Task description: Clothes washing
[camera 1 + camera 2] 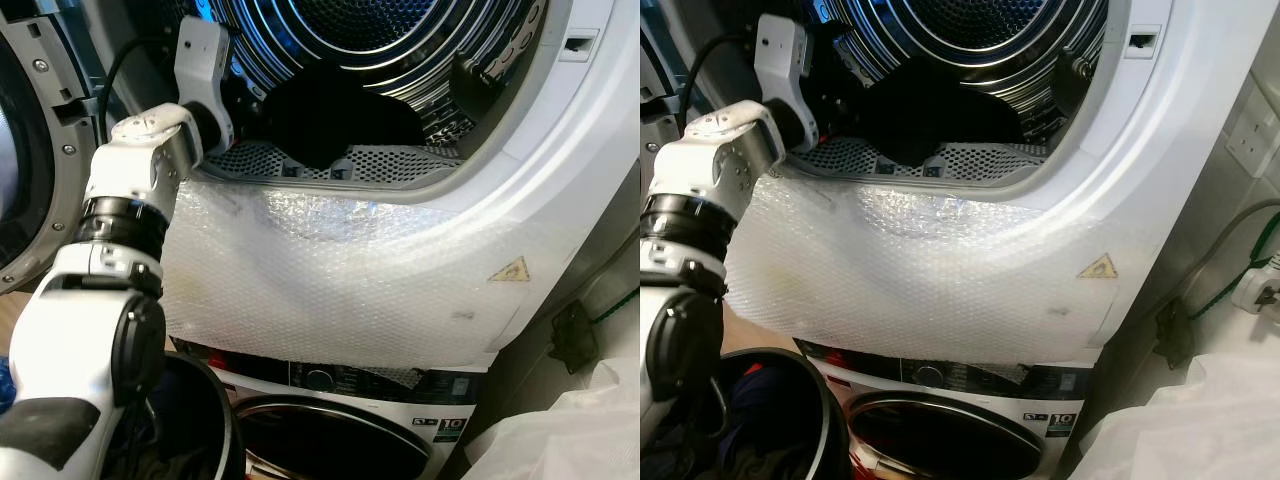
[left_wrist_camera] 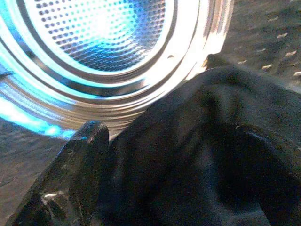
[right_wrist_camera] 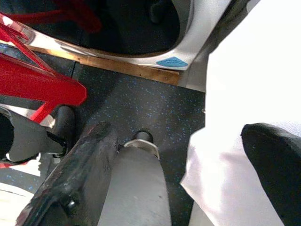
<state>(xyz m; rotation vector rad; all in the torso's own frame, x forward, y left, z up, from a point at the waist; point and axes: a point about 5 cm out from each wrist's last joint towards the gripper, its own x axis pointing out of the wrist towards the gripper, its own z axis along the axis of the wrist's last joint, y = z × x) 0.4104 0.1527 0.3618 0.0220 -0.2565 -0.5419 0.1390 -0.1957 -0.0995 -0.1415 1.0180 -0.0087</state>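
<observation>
Drum: the upper machine's drum (image 1: 400, 60) is round, shiny ribbed metal with a perforated wall, lit blue-white inside.
Garment: a dark, soft, crumpled garment (image 1: 345, 115) lies at the drum's front lower edge, just behind the perforated metal lip (image 1: 400, 160); its long axis runs across the opening, side to side.
Left claw: the left claw (image 2: 122, 188) reaches in through the left side of the drum mouth. The left wrist view shows one glossy black finger (image 2: 70, 179) pressed against the dark cloth, with folds bulging beside it. The other finger shows dark at the right, over the cloth, well apart from the first.
Left arm: the silver and white left arm (image 1: 120, 230), with its black joints, rises from the lower left.
Machine front: a sheet of clear bubble wrap (image 1: 330, 280) covers the white panel below the opening; a small yellow warning triangle (image 1: 510, 270) sits at the right.
Lower machine: a second round door (image 1: 340, 440) and control strip sit underneath.
Basket: a dark round basket (image 1: 790, 420) holding clothes stands at the lower left.
Right claw: the right claw (image 3: 183, 174) hangs low with its fingers apart, over speckled dark floor (image 3: 141, 103), white plastic (image 3: 244, 84) and a red frame (image 3: 37, 80).
</observation>
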